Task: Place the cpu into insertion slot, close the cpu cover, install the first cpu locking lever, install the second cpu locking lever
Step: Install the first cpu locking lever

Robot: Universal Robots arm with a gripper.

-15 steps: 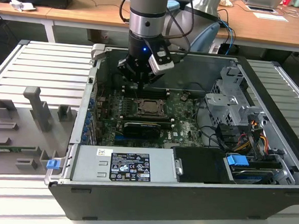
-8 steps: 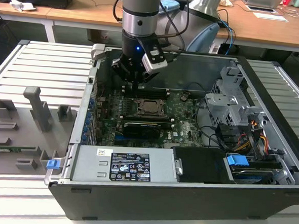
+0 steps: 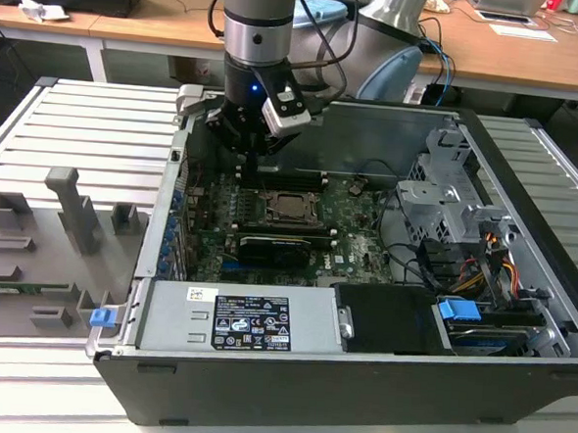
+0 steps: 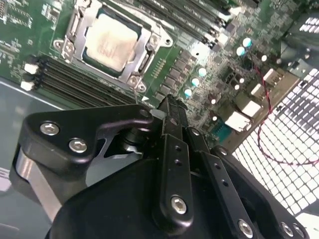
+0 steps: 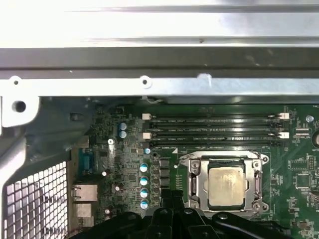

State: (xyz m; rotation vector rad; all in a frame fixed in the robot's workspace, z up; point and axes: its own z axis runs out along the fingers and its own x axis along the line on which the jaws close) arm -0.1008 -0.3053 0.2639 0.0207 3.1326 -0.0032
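The cpu (image 5: 226, 186) lies flat in the insertion slot (image 4: 133, 80) on the green board, its pale metal top bearing faint print too small to read. The cpu cover (image 5: 199, 164) lies down around it, framing the chip. The tool (image 4: 172, 107) hangs just beside the slot, above the board, its fingers (image 4: 168, 129) drawn narrow together with nothing between them. In the exterior view, a black printed label (image 3: 251, 322) sits on the grey power supply (image 3: 170, 317) inside the open computer case (image 3: 527, 172) on the desk (image 3: 79, 125).

Robotics lab — slatted bench (image 3: 79, 115), desks (image 3: 534, 65)
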